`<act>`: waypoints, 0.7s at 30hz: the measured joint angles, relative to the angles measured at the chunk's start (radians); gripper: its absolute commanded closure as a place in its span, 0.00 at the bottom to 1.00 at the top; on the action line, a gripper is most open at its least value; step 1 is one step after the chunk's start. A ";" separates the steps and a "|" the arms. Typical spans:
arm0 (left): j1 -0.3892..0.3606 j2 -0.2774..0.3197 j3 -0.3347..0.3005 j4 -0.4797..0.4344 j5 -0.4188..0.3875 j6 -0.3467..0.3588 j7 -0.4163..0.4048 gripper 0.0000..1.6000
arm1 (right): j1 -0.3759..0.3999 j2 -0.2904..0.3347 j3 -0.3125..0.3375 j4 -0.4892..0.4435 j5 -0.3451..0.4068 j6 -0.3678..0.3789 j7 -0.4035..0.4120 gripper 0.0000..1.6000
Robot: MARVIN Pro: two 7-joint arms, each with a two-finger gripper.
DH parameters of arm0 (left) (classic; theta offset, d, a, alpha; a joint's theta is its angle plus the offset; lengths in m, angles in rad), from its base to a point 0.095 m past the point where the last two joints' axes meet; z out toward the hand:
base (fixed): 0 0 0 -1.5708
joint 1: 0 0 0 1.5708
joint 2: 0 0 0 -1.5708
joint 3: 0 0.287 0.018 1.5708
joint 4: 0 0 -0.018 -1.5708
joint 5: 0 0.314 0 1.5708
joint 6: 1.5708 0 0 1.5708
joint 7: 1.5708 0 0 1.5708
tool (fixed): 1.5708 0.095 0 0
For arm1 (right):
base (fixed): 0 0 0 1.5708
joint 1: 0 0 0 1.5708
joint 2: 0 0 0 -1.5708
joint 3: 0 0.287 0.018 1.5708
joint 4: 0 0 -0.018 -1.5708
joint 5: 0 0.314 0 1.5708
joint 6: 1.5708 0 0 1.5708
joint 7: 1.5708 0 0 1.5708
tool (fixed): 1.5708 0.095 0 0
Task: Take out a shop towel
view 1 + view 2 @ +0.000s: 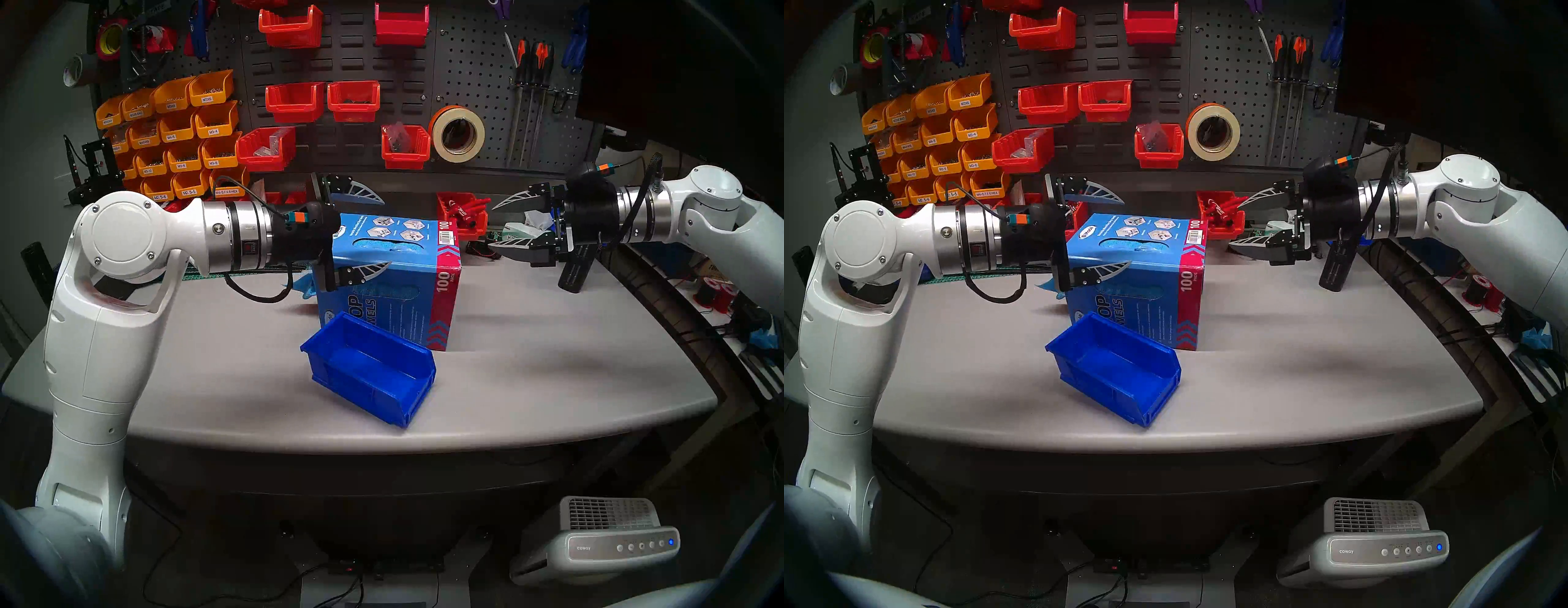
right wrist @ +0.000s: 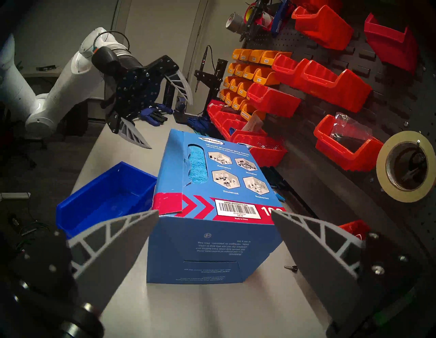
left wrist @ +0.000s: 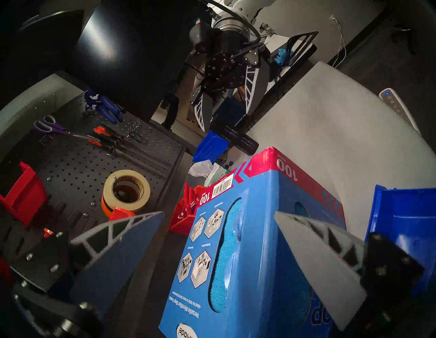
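A blue carton (image 1: 394, 276) stands upright mid-table. The light blue shop towel (image 1: 382, 245) shows through the carton's top slot and lies inside; it also shows in the left wrist view (image 3: 226, 247) and the right wrist view (image 2: 197, 165). My left gripper (image 1: 386, 231) is open at the carton's left end. One finger is behind the carton and the other is before its front face; I cannot tell if they touch it. My right gripper (image 1: 492, 227) is open and empty, hovering to the right of the carton and apart from it.
A blue bin (image 1: 369, 373) lies tilted in front of the carton. A small tissue box (image 1: 526, 231) and a red tray of markers (image 1: 462, 212) sit at the back right. The pegboard (image 1: 471, 76) behind carries red and orange bins and a tape roll (image 1: 456, 133).
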State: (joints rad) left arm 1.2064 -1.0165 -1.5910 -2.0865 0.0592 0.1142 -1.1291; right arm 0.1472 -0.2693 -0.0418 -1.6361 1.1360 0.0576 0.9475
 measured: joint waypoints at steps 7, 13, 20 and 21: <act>0.074 -0.008 -0.077 0.018 -0.013 0.028 0.016 0.00 | 0.036 -0.085 0.020 0.013 -0.039 0.089 0.028 0.00; 0.138 -0.017 -0.146 0.025 -0.022 0.038 0.029 0.00 | 0.052 -0.155 0.022 0.015 -0.068 0.152 0.043 0.00; 0.196 -0.033 -0.210 0.023 -0.032 0.033 0.040 0.00 | 0.064 -0.234 0.016 0.012 -0.104 0.231 0.035 0.00; 0.203 -0.035 -0.219 0.023 -0.034 0.031 0.041 0.00 | 0.065 -0.247 0.014 0.011 -0.110 0.244 0.031 0.00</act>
State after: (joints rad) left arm 1.4099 -1.0519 -1.8098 -2.0637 0.0250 0.1448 -1.0878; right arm 0.2126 -0.5163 -0.0277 -1.6254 1.0262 0.3016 0.9786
